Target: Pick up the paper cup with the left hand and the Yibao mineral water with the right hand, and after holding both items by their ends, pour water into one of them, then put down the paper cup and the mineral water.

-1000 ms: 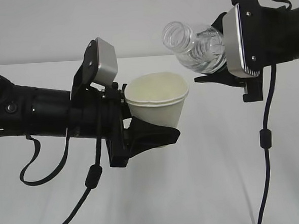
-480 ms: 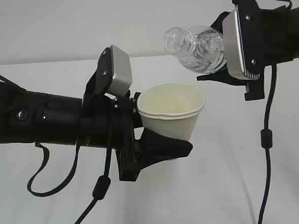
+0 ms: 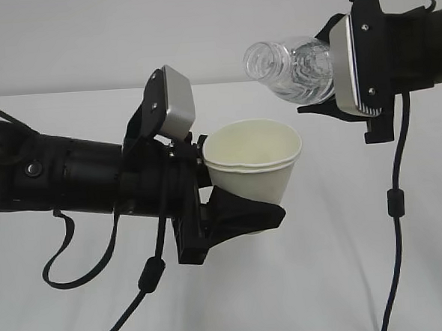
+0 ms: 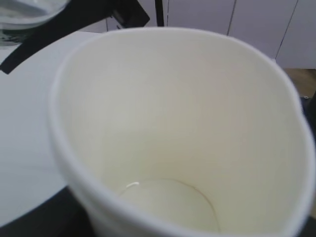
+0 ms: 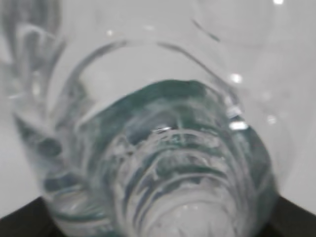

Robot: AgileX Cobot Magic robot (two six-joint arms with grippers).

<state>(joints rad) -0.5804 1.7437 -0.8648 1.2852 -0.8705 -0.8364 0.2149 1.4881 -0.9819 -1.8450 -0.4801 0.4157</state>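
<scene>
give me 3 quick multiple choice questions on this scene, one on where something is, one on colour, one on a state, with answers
1. Where is the bottle's mouth relative to the paper cup?
A. above it
B. below it
C. inside it

2. What colour is the cup?
A. red
B. cream-white
C. blue

3. How is the bottle held?
A. upright
B. lying on the table
C. tipped, neck leaning left

Answers: 1 A, the open neck sits higher than the cup's rim in the outside view. 2 B, pale cream inside and out. 3 C, the right pincer holds it tilted, while the left pincer grips the cup.
</scene>
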